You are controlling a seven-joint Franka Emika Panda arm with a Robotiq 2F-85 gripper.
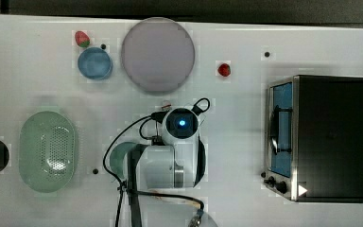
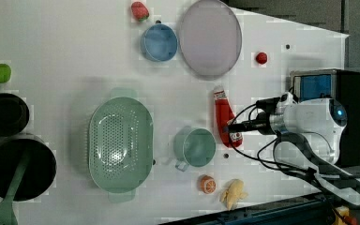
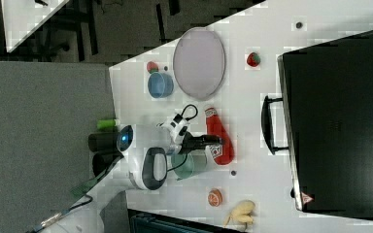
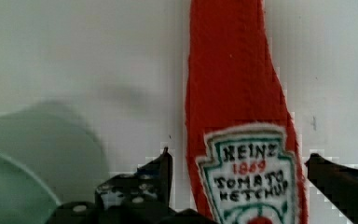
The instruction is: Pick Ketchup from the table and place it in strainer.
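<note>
Reaching: the arm is low over the worktop (image 2: 75, 61), and the jaws (image 4: 237, 179) hang right above the ketchup (image 4: 235, 93).
Jaws: wide open, holding nothing. In the wrist view one dark finger (image 4: 161, 175) sits on each side of the red bottle, at the part with the label (image 4: 249, 172). They look a little apart from it, not touching.
Ketchup: it lies flat on the worktop. In the left view it is just to the right of the small green cup (image 2: 194, 147), with its white cap (image 2: 219, 93) pointing up toward the big grey plate (image 2: 209, 37).
How it will feel: it looks soft, like a stuffed toy with a sewn label, so likely light and squashy. It should not break or slip much. It may bend or droop if picked up by one end.
Where to hold: I think the fat middle near the label is best, squeezing across the short way. The thin neck looks too floppy.
Green cup: very close to one finger, so it could get bumped.
Strainer: the big pale green strainer (image 2: 120, 143) sits past the cup, on the left view's left, and has nothing in it.
Far away: a blue bowl (image 2: 158, 42), a strawberry (image 2: 139, 10), a small red fruit (image 2: 261, 57) and a black oven (image 1: 331, 137).
</note>
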